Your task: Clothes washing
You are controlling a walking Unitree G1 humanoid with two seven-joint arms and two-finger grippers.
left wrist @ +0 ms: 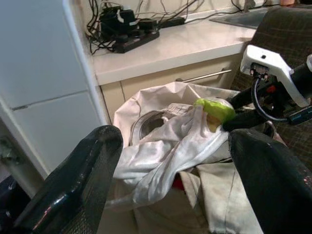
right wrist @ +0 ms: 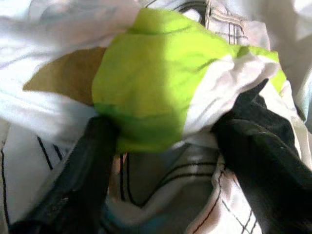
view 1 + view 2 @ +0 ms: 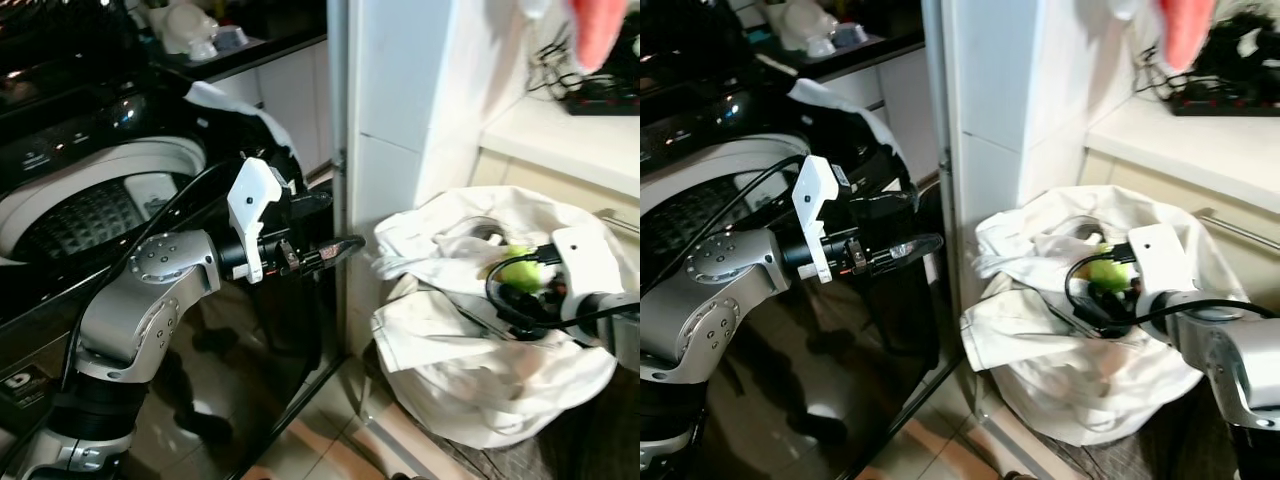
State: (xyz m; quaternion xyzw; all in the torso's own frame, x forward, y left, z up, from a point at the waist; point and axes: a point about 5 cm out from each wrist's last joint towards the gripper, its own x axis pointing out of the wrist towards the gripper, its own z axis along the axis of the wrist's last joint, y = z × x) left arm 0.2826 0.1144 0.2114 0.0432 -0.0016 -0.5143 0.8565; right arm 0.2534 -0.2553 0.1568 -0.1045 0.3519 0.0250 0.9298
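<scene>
- Two black fingers of the right gripper (image 2: 161, 141) stand open around a lime-green garment (image 2: 151, 73) atop the white fabric laundry bag (image 3: 480, 390): the picking-up step.
- Left gripper (image 3: 335, 248), fingers spread, hangs empty beside the top-loading washing machine (image 3: 90, 200).
- Next, I judge: grip it, lift it clear, then carry it to the drum.

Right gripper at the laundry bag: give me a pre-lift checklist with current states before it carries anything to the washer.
1. Right gripper closed around the lime-green garment: not yet, fingers open either side of it.
2. Only one item caught: not ok, nothing is pinched yet.
3. Garment free of the white laundry bag: not yet.
4. Washer drum open to receive: ok.
5. Left gripper out of the way: not ok, it is held open between bag and washer.
</scene>
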